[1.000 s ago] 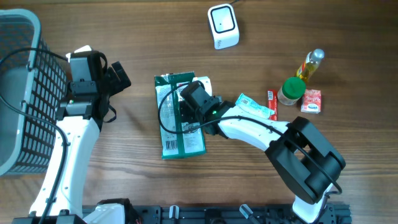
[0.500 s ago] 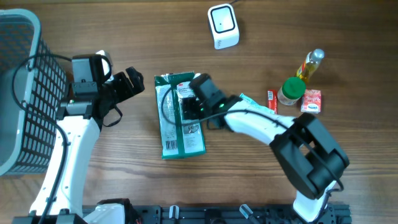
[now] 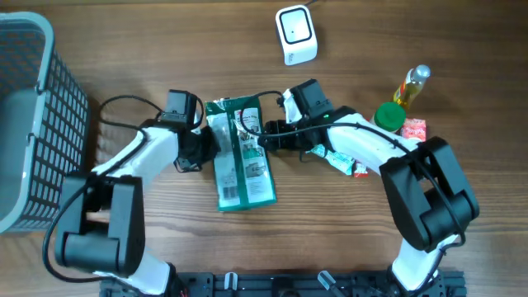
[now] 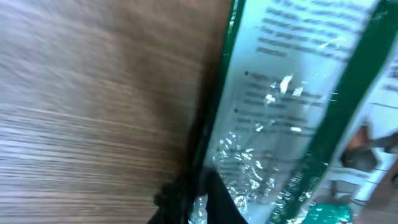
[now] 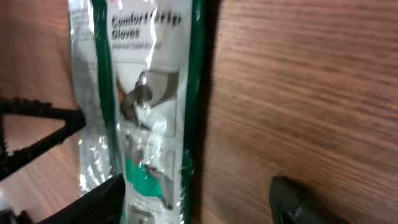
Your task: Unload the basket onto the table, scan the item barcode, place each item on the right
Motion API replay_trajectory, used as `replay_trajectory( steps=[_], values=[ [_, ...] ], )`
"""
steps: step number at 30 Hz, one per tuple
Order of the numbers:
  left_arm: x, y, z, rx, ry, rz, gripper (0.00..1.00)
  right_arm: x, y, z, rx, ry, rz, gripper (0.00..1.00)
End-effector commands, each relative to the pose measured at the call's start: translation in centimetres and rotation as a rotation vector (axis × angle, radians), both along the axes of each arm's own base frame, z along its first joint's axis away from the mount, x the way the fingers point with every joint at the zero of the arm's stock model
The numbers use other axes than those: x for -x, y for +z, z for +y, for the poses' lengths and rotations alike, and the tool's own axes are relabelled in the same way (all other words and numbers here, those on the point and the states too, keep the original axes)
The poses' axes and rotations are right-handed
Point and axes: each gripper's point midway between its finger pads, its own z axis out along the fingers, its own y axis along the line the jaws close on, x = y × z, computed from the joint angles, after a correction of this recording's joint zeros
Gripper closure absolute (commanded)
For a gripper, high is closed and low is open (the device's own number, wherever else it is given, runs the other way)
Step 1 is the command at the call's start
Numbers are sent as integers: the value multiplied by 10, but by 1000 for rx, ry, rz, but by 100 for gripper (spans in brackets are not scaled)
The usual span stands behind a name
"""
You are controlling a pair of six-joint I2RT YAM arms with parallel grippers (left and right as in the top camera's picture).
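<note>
Green-and-white glove packet flat on the wooden table at frame centre, left gripper pinched closed on its left edge, right gripper spread wide at its upper right corner, white barcode scanner top centre.

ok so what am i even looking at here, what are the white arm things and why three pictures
They are two robot arms at a wooden table, each ending in a two-finger gripper. One picture looks down from above; the other two come from small cameras on each wrist, so they show close-ups. Between the arms lies a green packet of gloves. The left gripper has shut on the packet's left edge. The right gripper is at its right edge, fingers spread, not clearly gripping. Also on the table: a white barcode scanner, a grey basket, a small oil bottle, a green-lidded jar and some small packets.
</note>
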Motion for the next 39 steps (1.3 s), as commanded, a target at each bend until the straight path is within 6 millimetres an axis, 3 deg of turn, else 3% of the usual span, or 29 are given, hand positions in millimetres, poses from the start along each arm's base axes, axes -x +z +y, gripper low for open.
replay_trajectory(
  steps=[1, 8, 14, 17, 21, 23, 26, 30, 32, 34, 37, 39],
  values=[
    [9, -17, 0, -3, 29, 65, 94, 30, -22, 7, -63, 73, 129, 27],
    [8, -19, 0, -3, 31, 64, 94, 59, -50, 37, -237, 163, 291, 34],
    [7, -19, 0, -2, 31, 57, 94, 47, -31, 65, -360, 192, 215, 50],
    [7, -19, 0, -2, 31, 58, 95, 39, -39, 63, -307, 118, 218, 50],
    [6, -19, 0, -1, 31, 54, 96, 44, -50, 70, -225, 86, 202, 46],
    [5, -18, 0, 0, 31, 50, 96, 48, -52, 80, -204, 103, 166, 51],
    [4, -18, 0, 0, 31, 45, 96, 47, -52, 81, -206, 105, 156, 70],
    [-24, -2, 12, 18, 78, -70, 96, 38, -48, 78, -219, 111, 115, 84],
    [-40, 14, 24, 27, 115, -149, 96, 33, -40, 78, -228, 143, 64, 93],
    [-64, 48, 50, 34, 186, -293, 89, 20, -14, 76, -245, 205, -66, 96],
    [-79, 84, 81, 1, 199, -437, 79, 4, 33, 72, -262, 296, -268, 96],
    [-85, 105, 100, -31, 201, -520, 73, -6, 77, 59, -207, 369, -445, 96]
  ],
)
